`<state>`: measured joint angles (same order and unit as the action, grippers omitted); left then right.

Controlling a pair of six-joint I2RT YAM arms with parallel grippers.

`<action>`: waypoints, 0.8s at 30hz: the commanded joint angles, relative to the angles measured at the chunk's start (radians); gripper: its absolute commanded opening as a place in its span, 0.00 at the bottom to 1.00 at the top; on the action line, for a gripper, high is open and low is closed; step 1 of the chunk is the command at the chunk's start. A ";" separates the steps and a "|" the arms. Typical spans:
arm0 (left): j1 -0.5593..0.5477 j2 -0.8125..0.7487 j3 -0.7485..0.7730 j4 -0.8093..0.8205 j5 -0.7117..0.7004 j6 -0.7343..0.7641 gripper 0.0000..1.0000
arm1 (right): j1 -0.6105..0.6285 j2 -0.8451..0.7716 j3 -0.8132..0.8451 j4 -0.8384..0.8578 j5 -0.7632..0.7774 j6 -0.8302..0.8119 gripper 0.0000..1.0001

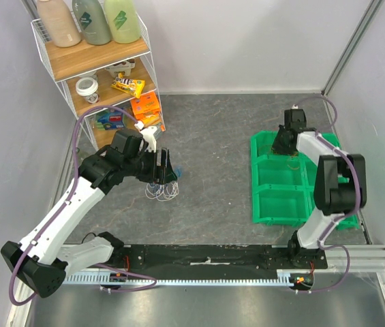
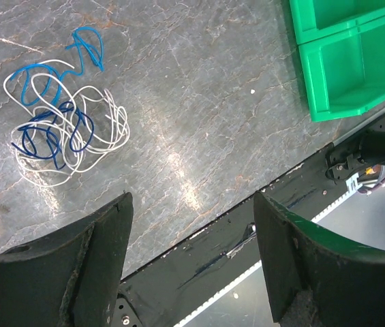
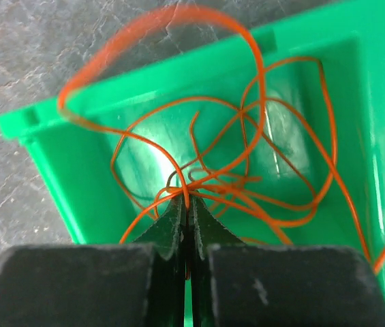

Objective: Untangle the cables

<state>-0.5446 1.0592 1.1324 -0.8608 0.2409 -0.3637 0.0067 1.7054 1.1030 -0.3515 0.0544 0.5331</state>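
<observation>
A loose tangle of thin white and blue cables (image 2: 63, 129) lies on the grey table, seen from above as a small heap (image 1: 164, 191). My left gripper (image 1: 161, 167) hovers high over that heap's far side; in its wrist view the left gripper (image 2: 192, 203) stands open with nothing between its fingers. The orange-red cable (image 3: 247, 170) hangs in loops over a far compartment of the green bin (image 3: 49, 157). My right gripper (image 3: 188, 199) is shut on a strand of it, seen from above at the bin's far end (image 1: 285, 142).
The green bin (image 1: 274, 199) has six compartments at the right. A wire shelf (image 1: 97, 65) with bottles and packets stands at the back left. A black strip (image 1: 206, 257) and a rail run along the near edge. White walls close in on both sides.
</observation>
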 commanded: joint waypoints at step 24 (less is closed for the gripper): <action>0.003 0.010 0.036 0.008 0.020 0.037 0.77 | -0.097 -0.165 0.272 -0.432 0.142 -0.108 0.83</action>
<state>-0.5446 1.0821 1.1419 -0.8658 0.2432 -0.3634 -0.0483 1.5505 1.3987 -0.7620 0.1417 0.3759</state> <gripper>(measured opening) 0.773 0.827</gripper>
